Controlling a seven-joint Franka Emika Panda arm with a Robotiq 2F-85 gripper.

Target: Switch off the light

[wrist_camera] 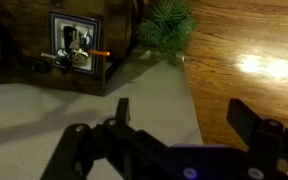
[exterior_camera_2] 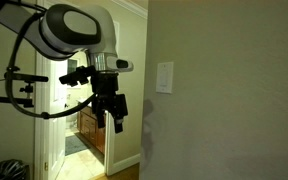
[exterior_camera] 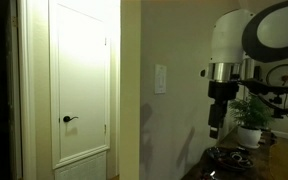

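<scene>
Switch (exterior_camera: 160, 78) sits higher than the pincer (exterior_camera: 215, 129) and well apart from it. The pincer's fingers are spread. Best rise level, approach slowly, press one fingertip squarely.

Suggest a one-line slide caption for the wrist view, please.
Open black two-finger gripper over a pale surface, facing a green leafy plant and a dark wooden table top.

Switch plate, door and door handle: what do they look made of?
The switch plate looks like smooth white plastic, plain and matte. The door seems painted white wood, given its panel moulding. The door handle appears dark metal, a thin black lever, too small to be sure.
</scene>
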